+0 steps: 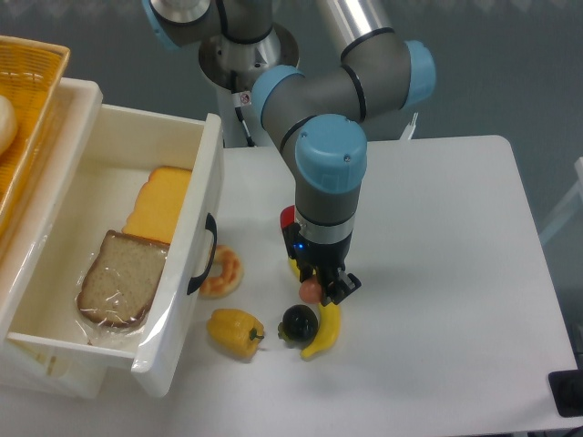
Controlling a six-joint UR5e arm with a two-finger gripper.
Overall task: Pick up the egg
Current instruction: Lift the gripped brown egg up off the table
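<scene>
White table fills the view, dark grey floor behind it, and at far left a big white drawer-like bin stands open, holding a wrapped slice of brown bread and an orange-yellow slab of cheese just behind it. Up in the top-left corner, a yellow woven basket pokes in, something pale inside, too cut off to name. The grey and blue arm reaches down over the middle of the table; a small red-and-white sticker sits on its base, too small to read. The gripper is clamped on the egg, held between the black fingers right over the banana. Below that, the black round fruit touches the banana; a yellow pepper lies just left, and the glazed donut sits against the bin's handle.
</scene>
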